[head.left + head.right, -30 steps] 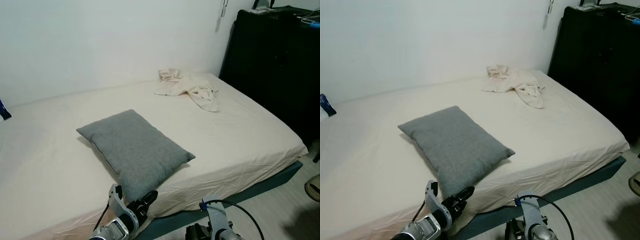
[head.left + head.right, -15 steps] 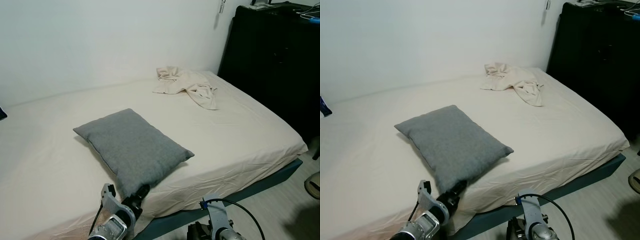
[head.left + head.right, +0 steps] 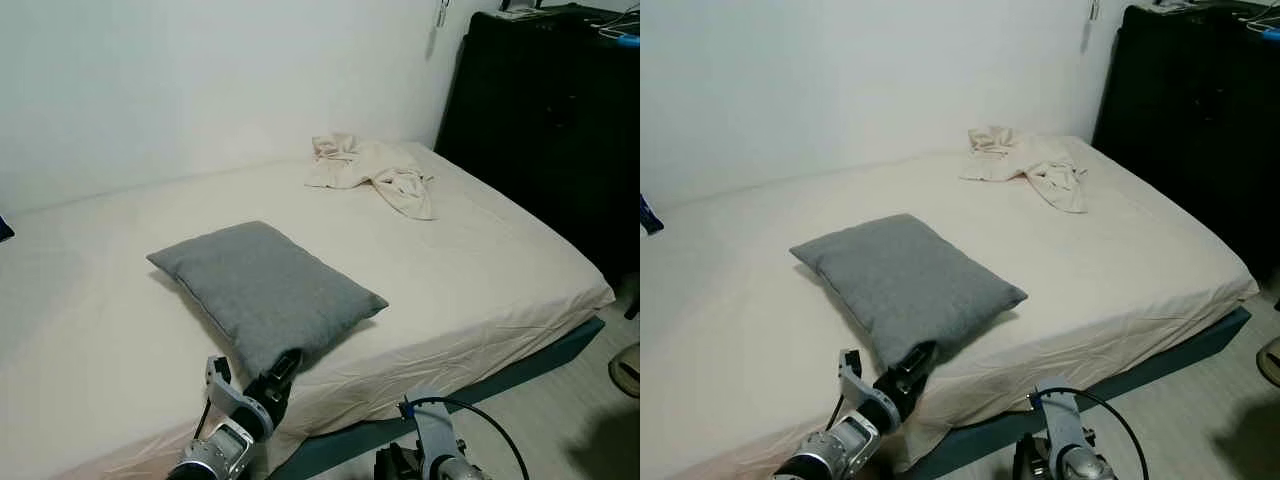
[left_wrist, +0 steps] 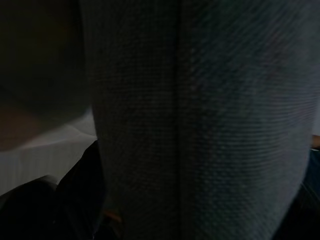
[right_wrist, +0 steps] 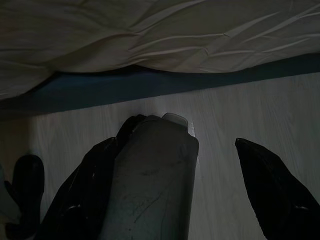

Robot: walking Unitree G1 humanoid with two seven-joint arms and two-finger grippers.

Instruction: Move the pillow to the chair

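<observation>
While the grey pillow (image 3: 262,293) lies flat on the bed (image 3: 480,250), its near corner is being pinched by the left gripper, fingers clamped on the fabric. Lifting and carrying remain to be done. Further right, the right gripper (image 5: 200,165) hangs idle with fingers spread.

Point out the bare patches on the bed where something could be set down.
Free: the sheet between the grey pillow and the crumpled cloth, and the bed corner toward the black cabinet. Crowded: the near edge, where the left hand meets the pillow.
</observation>
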